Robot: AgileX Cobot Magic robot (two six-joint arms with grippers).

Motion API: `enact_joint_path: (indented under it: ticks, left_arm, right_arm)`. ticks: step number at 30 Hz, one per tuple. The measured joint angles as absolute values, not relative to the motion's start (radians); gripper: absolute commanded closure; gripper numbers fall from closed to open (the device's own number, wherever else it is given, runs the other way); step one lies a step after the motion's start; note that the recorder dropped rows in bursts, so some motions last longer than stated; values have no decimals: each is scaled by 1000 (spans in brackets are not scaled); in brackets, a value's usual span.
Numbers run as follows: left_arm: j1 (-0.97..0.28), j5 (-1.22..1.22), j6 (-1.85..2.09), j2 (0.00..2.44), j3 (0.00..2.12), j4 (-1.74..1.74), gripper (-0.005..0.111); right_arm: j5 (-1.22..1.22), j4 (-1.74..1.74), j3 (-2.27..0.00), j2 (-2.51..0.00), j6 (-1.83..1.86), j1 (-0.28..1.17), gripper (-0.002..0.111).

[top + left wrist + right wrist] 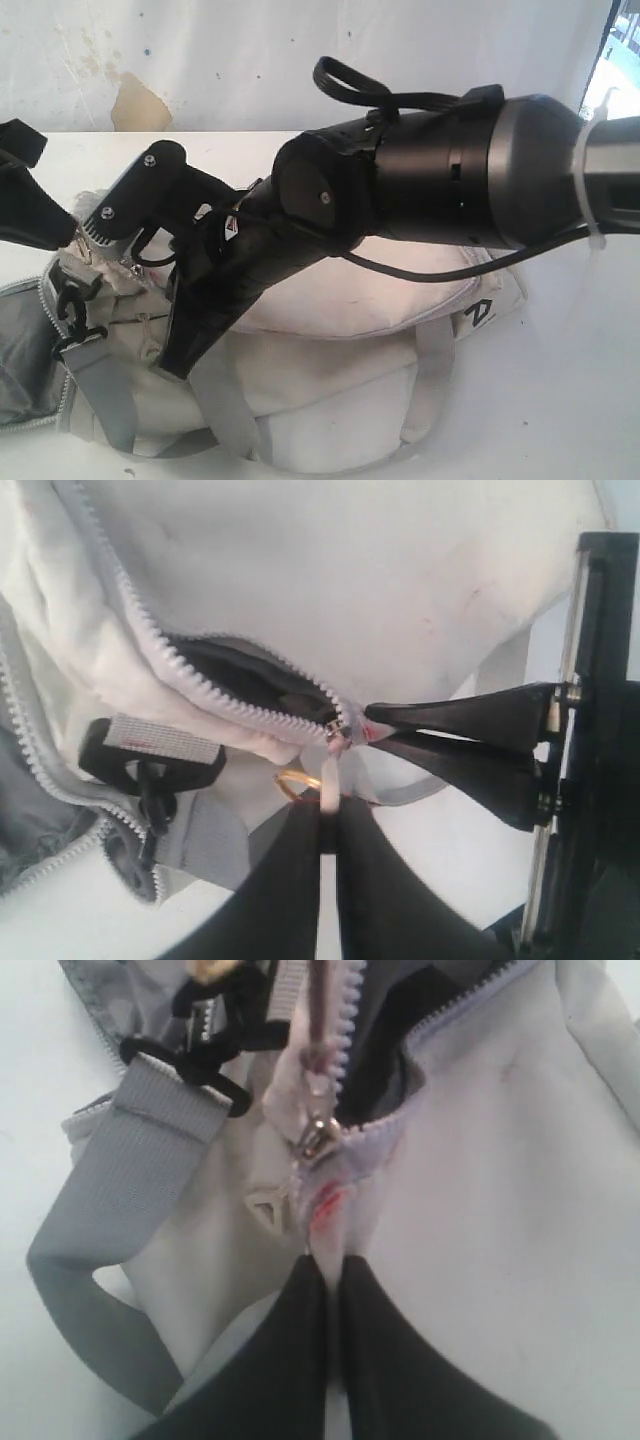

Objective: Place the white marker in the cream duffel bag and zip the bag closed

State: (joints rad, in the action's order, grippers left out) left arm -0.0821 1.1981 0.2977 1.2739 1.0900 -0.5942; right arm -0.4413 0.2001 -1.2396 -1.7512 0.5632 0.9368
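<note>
Bag (pixel 340 400) lies on the white desk (pixel 580 400), well off the wall-side edge. Its zipper (pixel 170 665) is partly undone, with dark lining (pixel 255 685) showing in the gap.

Left pincer (pixel 329 815): fingers together, clamped on a pale strip (pixel 328 780) that hangs from the slider (pixel 338 732).

Right pincer (pixel 333 1260): fingers together, pinching the bag's cream fabric at a red mark (pixel 325 1210), just beside the slider on the side away from the gap.

Both pincers work at the same end of the bag, with their tips near each other but apart.
</note>
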Motion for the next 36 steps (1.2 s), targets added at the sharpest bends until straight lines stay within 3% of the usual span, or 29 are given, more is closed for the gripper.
enact_joint_path:
  ticks: [6,10,13,17,19,36]
  left_arm:
    - [-82,1189,167,1259,1132,-364,107]
    - [-82,1205,272,1258,1130,-431,106]
    - [-82,1214,429,1257,1069,-508,95]
    - [-82,1218,625,1257,952,-674,65]
    - [-82,1199,704,1257,899,-728,59]
    - [-82,914,1302,1257,645,-1041,51]
  right_arm:
    - [-503,96,-1239,-1752,479,944,108]
    - [-504,90,-1237,-1746,479,944,108]
    - [-491,100,-1235,-1741,479,944,108]
    - [-485,164,-1235,-1739,475,944,108]
    - [-485,175,-1235,-1735,472,944,108]
    - [-469,208,-1235,-1697,394,942,108]
